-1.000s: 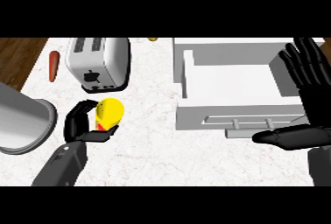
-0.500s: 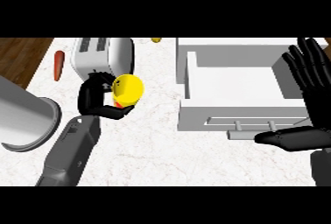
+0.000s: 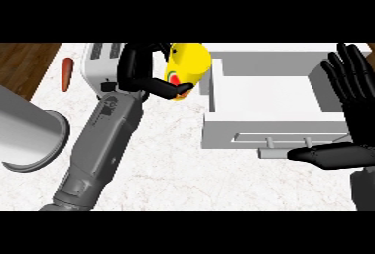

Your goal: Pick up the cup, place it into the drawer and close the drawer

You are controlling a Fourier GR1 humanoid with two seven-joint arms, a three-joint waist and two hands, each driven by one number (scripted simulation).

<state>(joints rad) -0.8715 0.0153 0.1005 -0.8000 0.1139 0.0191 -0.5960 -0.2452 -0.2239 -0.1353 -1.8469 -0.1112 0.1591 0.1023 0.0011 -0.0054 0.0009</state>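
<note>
My left hand (image 3: 143,69) is shut on a yellow cup (image 3: 187,65) with a red and green mark near its base. It holds the cup tilted above the counter, right at the left wall of the open white drawer (image 3: 271,96). The cup partly hides that wall. The drawer's handle (image 3: 282,141) faces me at its front. My right hand (image 3: 350,119) stays open at the right edge, fingers up beside the drawer, thumb lying just in front of the handle.
A white toaster (image 3: 99,64) stands behind my left forearm at the back left. A large grey pot (image 3: 26,136) sits at the left edge. An orange carrot (image 3: 67,74) lies near the counter's wooden edge.
My left hand has carried the cup up and to the right, from the counter in front of the toaster to the drawer's left wall. The right hand has not moved.
</note>
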